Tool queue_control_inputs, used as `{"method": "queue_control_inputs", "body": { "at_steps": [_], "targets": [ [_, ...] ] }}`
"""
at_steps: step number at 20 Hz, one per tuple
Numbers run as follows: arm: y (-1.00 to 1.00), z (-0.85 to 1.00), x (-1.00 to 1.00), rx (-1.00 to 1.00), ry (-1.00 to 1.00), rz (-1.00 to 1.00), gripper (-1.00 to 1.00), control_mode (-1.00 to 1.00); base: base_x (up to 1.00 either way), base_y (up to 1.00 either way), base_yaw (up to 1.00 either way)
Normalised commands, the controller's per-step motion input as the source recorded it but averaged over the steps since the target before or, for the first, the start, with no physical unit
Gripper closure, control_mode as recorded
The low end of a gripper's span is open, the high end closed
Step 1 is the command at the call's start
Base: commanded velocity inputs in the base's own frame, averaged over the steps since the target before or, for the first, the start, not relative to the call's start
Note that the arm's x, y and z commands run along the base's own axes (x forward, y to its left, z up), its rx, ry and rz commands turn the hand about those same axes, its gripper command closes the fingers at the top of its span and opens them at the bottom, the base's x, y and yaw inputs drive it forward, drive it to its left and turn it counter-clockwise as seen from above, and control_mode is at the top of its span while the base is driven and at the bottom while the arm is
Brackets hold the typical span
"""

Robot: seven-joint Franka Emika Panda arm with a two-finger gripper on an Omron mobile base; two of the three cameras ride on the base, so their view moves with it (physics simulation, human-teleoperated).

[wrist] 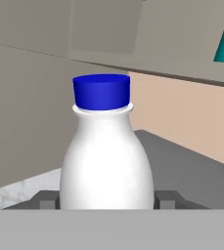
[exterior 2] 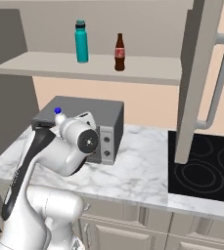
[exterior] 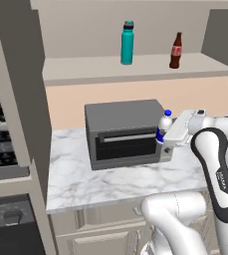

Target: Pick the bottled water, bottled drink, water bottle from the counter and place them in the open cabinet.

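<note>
Here my fingers pinch the water low on its body, one dark tip at each side, holding it upright above the tabletop in front of the grey toaster oven, which stands right behind it under the shelf. The bottle is white and rounded, narrowing to a short neck with a blue cap; from the left a blue band shows on it, but I can read no writing. Up on the shelf the teal flask with its dark lid and the drink, dark brown with a red label, stand upright and well apart; the label's print is too small to read. A black cooktop lies to the right, beyond a tall cabinet panel.
</note>
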Motion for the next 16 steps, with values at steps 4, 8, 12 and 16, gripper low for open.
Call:
{"method": "queue_control_inputs", "body": {
  "at_steps": [4, 8, 12, 16],
  "targets": [
    [0.0, 0.0, 0.0, 0.0, 0.0, 0.0, 1.0, 1.0, 0.51, 0.22, 0.0],
    [0.0, 0.0, 0.0, 0.0, 0.0, 0.0, 1.0, 1.0, 0.2, 0.06, 0.0],
    [0.0, 0.0, 0.0, 0.0, 0.0, 0.0, 1.0, 1.0, 0.0, 0.0, 0.0],
    [0.0, 0.0, -0.01, 0.0, 0.0, -0.02, 1.0, -1.0, -0.01, 0.0, 0.0]
  ]
}}
